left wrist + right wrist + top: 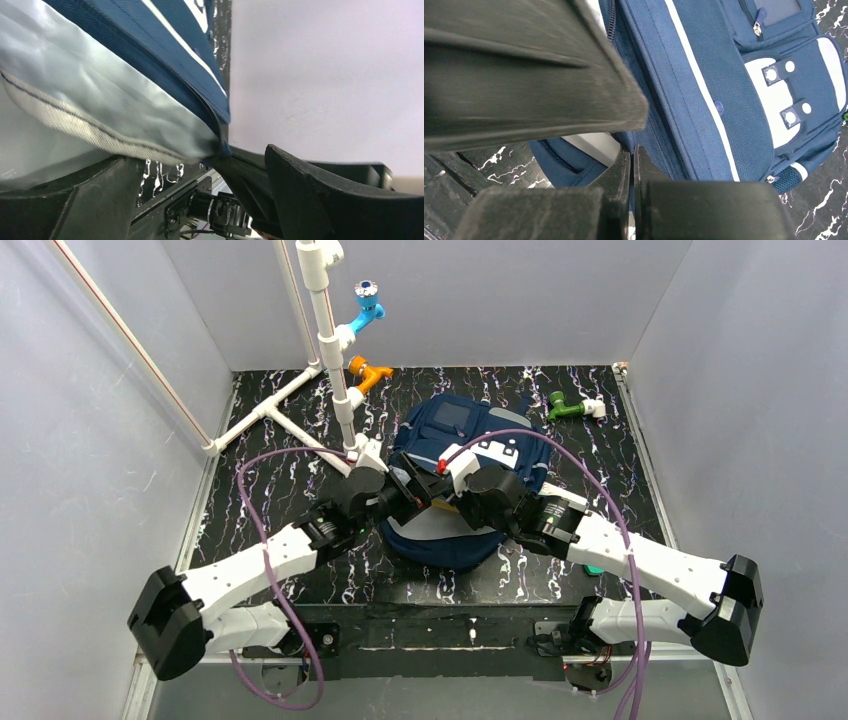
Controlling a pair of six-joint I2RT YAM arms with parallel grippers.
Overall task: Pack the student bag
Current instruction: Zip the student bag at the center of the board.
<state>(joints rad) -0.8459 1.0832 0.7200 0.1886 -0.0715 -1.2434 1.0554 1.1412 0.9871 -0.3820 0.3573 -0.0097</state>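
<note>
Overhead, the student bag (455,420) lies in the middle of the black marbled table (600,470), its open mouth toward the arms. The left gripper (412,490) and right gripper (447,495) meet at that near rim, close together. A white pipe stand (325,310) rises at the back left with a blue fitting (368,308) and an orange fitting (367,372); a green fitting (568,408) lies at the back right.

From the left wrist, the left gripper's (197,172) fingers stand apart. The bag's (165,55) navy rim runs down between them, and its light grey lining (100,100) drapes onto one finger.

From the right wrist, the right gripper's (634,170) fingers are pressed nearly together, pinching the bag's (704,100) navy edge. The white patch (774,105) with its dots shows on the front.
</note>
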